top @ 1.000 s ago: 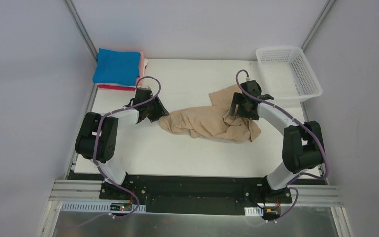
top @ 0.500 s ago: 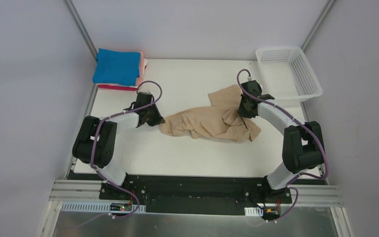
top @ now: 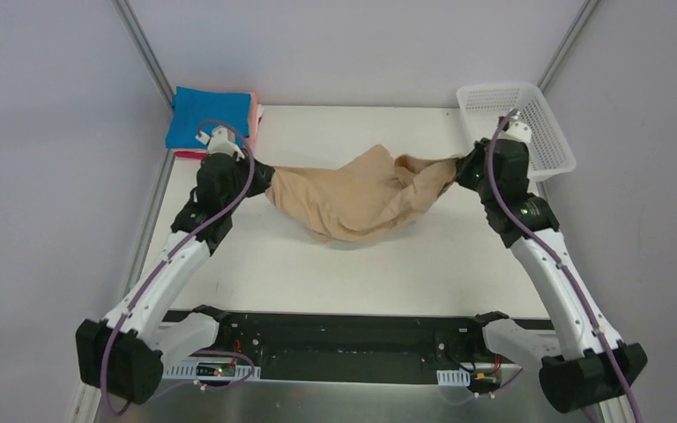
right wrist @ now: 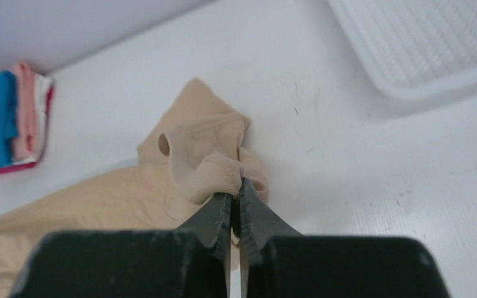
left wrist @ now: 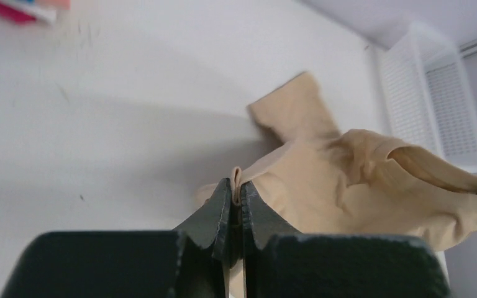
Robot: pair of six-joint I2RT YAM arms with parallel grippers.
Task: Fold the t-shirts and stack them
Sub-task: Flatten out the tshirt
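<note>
A tan t-shirt point(top: 361, 196) hangs stretched above the white table between both grippers, sagging in the middle. My left gripper point(top: 264, 176) is shut on its left edge; in the left wrist view a fold of tan cloth point(left wrist: 323, 180) is pinched at the left gripper point(left wrist: 236, 186). My right gripper point(top: 464, 167) is shut on the shirt's right edge, and the right wrist view shows the bunched shirt point(right wrist: 205, 167) clamped in the right gripper point(right wrist: 236, 189). A stack of folded shirts point(top: 213, 122), bright blue on top with pink and red beneath, lies at the back left corner.
A white plastic mesh basket point(top: 516, 128) stands at the back right corner, just behind the right gripper. The table's white surface point(top: 335, 273) lies under the hanging shirt. Grey walls and metal posts close in the sides and back.
Both grippers have shut on the tan shirt's ends, then lifted and moved apart and toward the back, pulling the crumpled shirt up off the table into a stretched span.
</note>
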